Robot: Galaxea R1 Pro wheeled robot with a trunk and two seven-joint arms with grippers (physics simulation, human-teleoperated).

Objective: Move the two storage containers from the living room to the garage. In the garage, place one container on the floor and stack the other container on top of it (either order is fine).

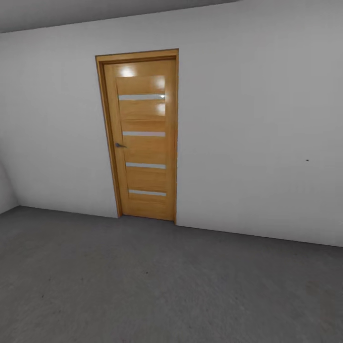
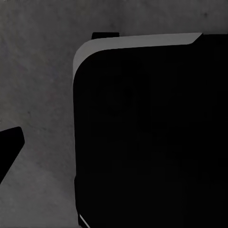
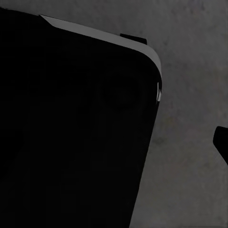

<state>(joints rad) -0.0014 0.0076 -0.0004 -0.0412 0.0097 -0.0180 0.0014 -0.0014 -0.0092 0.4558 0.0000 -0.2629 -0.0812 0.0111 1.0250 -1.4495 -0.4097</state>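
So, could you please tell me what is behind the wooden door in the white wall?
That cannot be seen: the wooden door is shut in its frame, and its narrow pale strips reveal nothing beyond. Around it are the white wall and the grey concrete floor.

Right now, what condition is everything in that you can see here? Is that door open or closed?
wooden door: closed, flush in its frame, handle level.
concrete floor: bare grey where visible in the head view.
white wall: plain, one tiny dark speck on it.
robot's black base: standing on the grey floor, seen from both wrist cameras.
left and right tools: too little of them visible to tell open or closed.
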